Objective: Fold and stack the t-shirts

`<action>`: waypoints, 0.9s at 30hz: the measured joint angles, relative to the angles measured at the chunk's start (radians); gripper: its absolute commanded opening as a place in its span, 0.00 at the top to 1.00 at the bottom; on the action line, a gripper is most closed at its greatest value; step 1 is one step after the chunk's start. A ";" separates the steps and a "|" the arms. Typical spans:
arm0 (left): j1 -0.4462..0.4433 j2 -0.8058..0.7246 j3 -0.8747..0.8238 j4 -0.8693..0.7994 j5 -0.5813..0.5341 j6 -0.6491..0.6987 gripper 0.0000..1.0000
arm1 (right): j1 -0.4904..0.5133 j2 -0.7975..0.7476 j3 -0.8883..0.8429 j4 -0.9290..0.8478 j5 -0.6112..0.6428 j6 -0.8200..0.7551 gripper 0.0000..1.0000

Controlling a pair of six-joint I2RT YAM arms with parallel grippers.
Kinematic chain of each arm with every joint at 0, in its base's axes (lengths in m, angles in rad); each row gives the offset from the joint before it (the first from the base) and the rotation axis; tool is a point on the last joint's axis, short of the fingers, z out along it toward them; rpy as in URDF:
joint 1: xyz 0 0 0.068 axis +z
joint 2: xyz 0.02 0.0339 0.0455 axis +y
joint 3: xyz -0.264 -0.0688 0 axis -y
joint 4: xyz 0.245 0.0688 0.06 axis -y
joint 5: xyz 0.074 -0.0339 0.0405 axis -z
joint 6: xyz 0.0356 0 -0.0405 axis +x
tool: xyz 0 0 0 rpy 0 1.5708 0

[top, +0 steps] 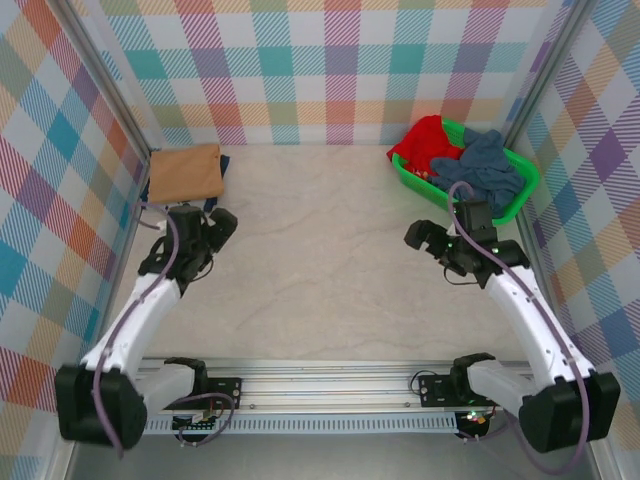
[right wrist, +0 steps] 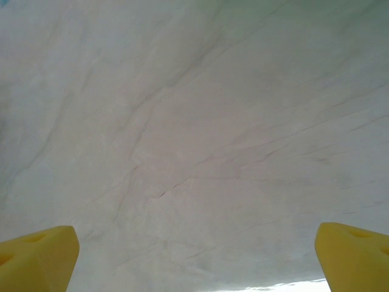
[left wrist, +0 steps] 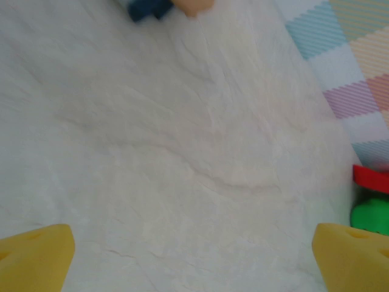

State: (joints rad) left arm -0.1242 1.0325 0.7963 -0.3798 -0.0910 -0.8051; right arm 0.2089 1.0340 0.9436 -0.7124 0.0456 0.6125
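Note:
A tan-orange t-shirt [top: 185,172] lies folded in the back left corner of the table, with a sliver of navy cloth [top: 224,163] showing at its right edge. In the left wrist view the tan corner [left wrist: 192,5] and the navy bit [left wrist: 146,8] sit at the top edge. My left gripper [top: 213,232] hovers just in front of that stack, open, yellow fingertips [left wrist: 36,258] wide apart over bare table. My right gripper [top: 420,240] is open too, with its fingertips [right wrist: 355,255] spread over bare table and nothing between them.
A green basket [top: 520,190] stands at the back right holding a red garment [top: 420,140] and a blue-grey one [top: 485,165]; its green rim [left wrist: 371,216] and the red cloth [left wrist: 371,176] show at the right of the left wrist view. Plaid walls enclose the table [top: 320,260].

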 measured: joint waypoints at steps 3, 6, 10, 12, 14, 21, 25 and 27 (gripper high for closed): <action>-0.029 -0.145 -0.017 -0.100 -0.226 0.074 0.00 | -0.001 -0.093 -0.092 0.050 0.159 -0.054 0.00; -0.045 -0.307 -0.154 -0.026 -0.409 0.234 0.00 | -0.001 -0.249 -0.311 0.208 0.303 -0.160 0.00; -0.045 -0.409 -0.395 0.148 -0.466 0.520 0.00 | -0.013 -0.341 -0.576 0.455 0.415 -0.339 0.00; -0.047 -0.396 -0.488 0.224 -0.441 0.606 0.00 | -0.032 -0.290 -0.632 0.554 0.422 -0.396 0.00; -0.047 -0.332 -0.536 0.299 -0.442 0.644 0.00 | -0.049 -0.205 -0.649 0.646 0.408 -0.433 0.00; -0.034 0.047 -0.528 0.634 -0.425 0.698 0.00 | -0.133 0.137 -0.598 0.922 0.271 -0.493 0.00; 0.017 0.258 -0.463 0.812 -0.365 0.687 0.00 | -0.208 0.290 -0.547 1.096 0.180 -0.479 0.00; 0.033 0.342 -0.417 0.882 -0.317 0.703 0.00 | -0.224 0.360 -0.509 1.155 0.150 -0.484 0.00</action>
State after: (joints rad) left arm -0.0910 1.3743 0.3794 0.5026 -0.4084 -0.1017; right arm -0.0154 1.3945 0.4351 0.4427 0.1951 0.1284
